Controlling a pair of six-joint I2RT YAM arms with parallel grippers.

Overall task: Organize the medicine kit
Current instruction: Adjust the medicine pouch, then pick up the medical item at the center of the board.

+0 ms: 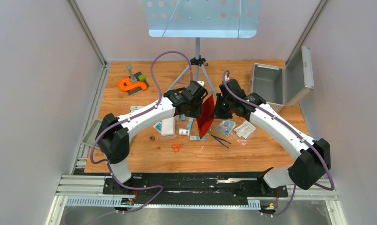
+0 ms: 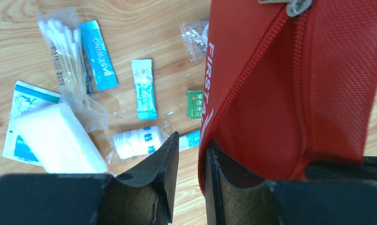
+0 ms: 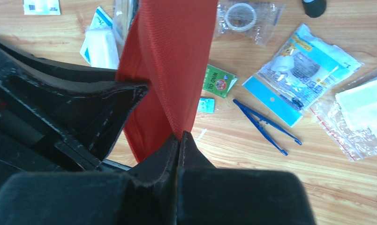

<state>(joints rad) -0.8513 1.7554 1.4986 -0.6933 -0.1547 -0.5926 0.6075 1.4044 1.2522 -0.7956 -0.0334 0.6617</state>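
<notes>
A red first-aid pouch hangs upright above the table between my two grippers. My right gripper is shut on the pouch's upper edge. My left gripper stands open with a narrow gap. The zipper edge of the pouch lies in that gap against the right-hand finger, and the left-hand finger is clear of it. The medicine kit, a silver-grey metal case, stands at the back right with its lid swung open.
Loose supplies lie under the pouch: cotton swabs, a blue sachet, a gauze pad, a bandage roll, a green box, blue tweezers, orange scissors. A tripod stands behind; a grey tray sits at the left edge.
</notes>
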